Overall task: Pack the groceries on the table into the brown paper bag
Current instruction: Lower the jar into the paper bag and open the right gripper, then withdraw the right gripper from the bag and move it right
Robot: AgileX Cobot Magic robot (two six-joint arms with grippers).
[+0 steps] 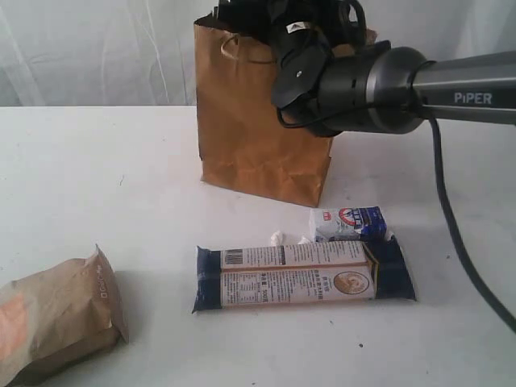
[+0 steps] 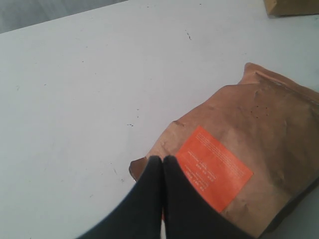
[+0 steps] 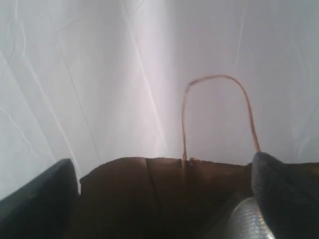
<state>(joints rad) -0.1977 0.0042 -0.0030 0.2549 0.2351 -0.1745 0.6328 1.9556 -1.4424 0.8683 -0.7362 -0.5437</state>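
1. Exterior view: the brown pouch (image 1: 56, 318) is cut off at the picture's left and bottom edges.
2. Same view: the right arm (image 1: 363, 81) hides the mouth of the brown paper bag (image 1: 258, 137) from you.
3. Right wrist view: a silvery thing (image 3: 244, 221) beside the right fingers (image 3: 284, 194) is blurred and cut off, so you can't identify it.

The right arm (image 1: 387, 85) is a dark grey tube with the white word "PiPER" on it. It ends in a thick black rounded housing with a small white sticker (image 1: 296, 27). A black cable (image 1: 451, 218) hangs from it. The left claw (image 2: 163, 162) has two smooth black tapering fingers; the right claw (image 3: 164, 169) has dark, rounded ones.
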